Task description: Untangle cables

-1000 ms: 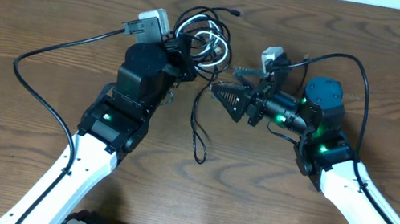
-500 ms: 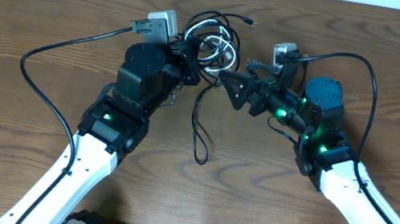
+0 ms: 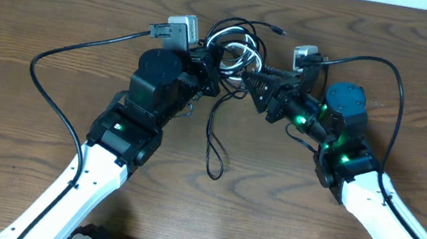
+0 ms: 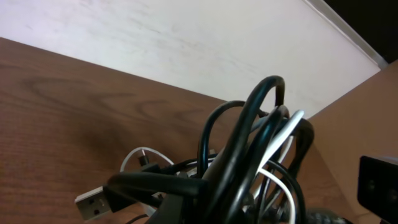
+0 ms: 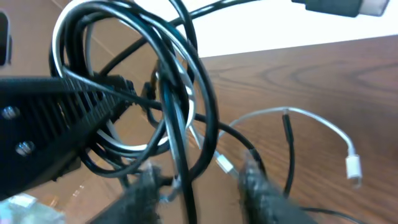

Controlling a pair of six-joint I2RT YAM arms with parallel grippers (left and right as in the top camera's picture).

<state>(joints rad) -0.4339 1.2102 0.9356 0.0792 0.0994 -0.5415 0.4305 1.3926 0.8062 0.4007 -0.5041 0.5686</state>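
The cables (image 3: 233, 52) form a tangle of black loops with one white cord at the far middle of the table. My left gripper (image 3: 211, 71) is shut on the tangle's left side. In the left wrist view the bundle (image 4: 249, 155) arches over the jaws, and a USB plug (image 4: 93, 199) sticks out to the left. My right gripper (image 3: 258, 82) reaches into the tangle from the right. Its blurred fingers (image 5: 146, 186) stand apart with a black strand (image 5: 186, 186) between them. A white cord (image 5: 311, 118) with a small plug (image 5: 353, 168) hangs from the tangle. One black loop (image 3: 211, 158) trails toward me.
The left arm's thick black cable (image 3: 42, 78) sweeps across the table's left side. The right arm's own cable (image 3: 394, 89) arches over its wrist. A white wall (image 4: 186, 37) borders the table's far edge.
My right gripper has moved forward into the tangle and its fingers have drawn closer together. My left gripper has shifted the bundle slightly to the right.
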